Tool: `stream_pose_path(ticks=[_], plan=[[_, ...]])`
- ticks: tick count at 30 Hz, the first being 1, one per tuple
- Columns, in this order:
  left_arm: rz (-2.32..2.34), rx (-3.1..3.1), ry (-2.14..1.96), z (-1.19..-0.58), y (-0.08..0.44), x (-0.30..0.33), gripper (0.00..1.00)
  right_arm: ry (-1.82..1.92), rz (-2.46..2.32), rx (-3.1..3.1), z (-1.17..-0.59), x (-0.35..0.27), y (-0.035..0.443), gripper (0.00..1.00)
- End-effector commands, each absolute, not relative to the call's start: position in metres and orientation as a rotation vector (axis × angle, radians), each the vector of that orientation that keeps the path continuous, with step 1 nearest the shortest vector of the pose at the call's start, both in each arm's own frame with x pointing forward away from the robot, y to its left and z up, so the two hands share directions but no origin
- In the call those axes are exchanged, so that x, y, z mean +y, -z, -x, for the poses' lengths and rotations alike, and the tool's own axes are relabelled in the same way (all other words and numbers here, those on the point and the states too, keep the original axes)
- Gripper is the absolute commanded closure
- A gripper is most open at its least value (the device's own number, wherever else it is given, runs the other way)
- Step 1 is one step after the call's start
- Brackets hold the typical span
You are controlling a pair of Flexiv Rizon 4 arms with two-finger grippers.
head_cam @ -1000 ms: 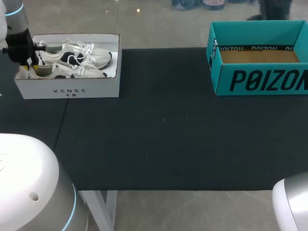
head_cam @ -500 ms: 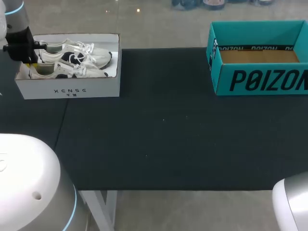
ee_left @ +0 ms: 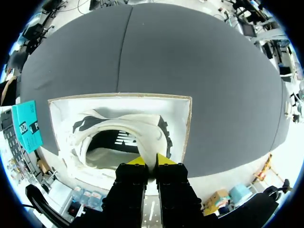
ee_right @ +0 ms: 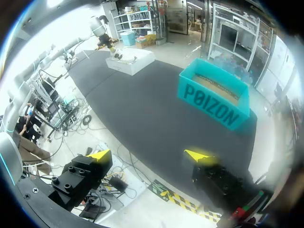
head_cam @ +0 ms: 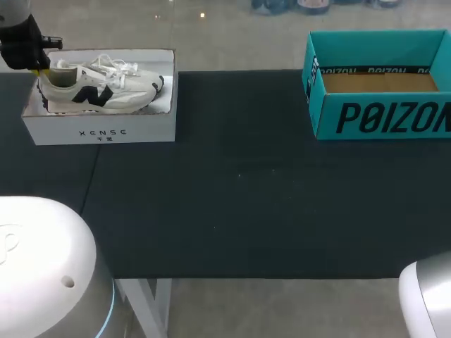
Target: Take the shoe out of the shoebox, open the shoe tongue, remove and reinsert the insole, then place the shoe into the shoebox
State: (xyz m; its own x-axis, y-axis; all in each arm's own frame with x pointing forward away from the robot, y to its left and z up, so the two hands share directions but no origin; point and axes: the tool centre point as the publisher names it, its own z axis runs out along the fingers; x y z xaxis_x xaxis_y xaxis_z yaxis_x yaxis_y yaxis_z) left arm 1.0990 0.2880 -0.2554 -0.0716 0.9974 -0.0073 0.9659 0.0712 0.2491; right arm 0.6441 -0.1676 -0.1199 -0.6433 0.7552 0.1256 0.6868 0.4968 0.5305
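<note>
Shoe (head_cam: 99, 90) has risen (heel pinched in left tool (ee_left: 151, 162)).

I see large dark lettering across the front wall of the teal shoebox (head_cam: 380, 116), with smaller repeats along its inner band. Small spaced lettering marks the front of the white shoebox (head_cam: 102, 132), and a dark emblem the side of the shoe (head_cam: 99, 91).

Matt dark cloth table cover (head_cam: 246, 211), white cardboard shoebox (head_cam: 99, 132), teal cardboard box (head_cam: 380, 116), soft cloth shoe (head_cam: 99, 88)
</note>
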Motion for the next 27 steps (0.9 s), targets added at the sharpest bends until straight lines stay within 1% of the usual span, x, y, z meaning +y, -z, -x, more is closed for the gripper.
stream_pose_path(ticks=[1,7,11,20,27], plan=[[-1.997,2.127,-0.306,-1.083,0.216,0.278,1.0,-0.834,-1.267,2.617,-0.647,-0.168,0.118,0.0],[-1.966,2.074,-0.347,-1.079,0.168,0.258,1.0,-0.834,-1.267,2.617,-0.647,-0.168,0.118,0.0],[-1.993,2.022,-0.379,-1.067,0.15,0.23,1.0,-0.834,-1.267,2.617,-0.647,-0.168,0.118,0.0],[-2.087,1.929,-0.323,-1.03,0.156,0.141,1.0,-0.834,-1.267,2.617,-0.647,-0.168,0.118,0.0],[-2.146,1.911,-0.227,-0.999,0.178,0.065,1.0,-0.834,-1.267,2.617,-0.647,-0.168,0.118,0.0]])
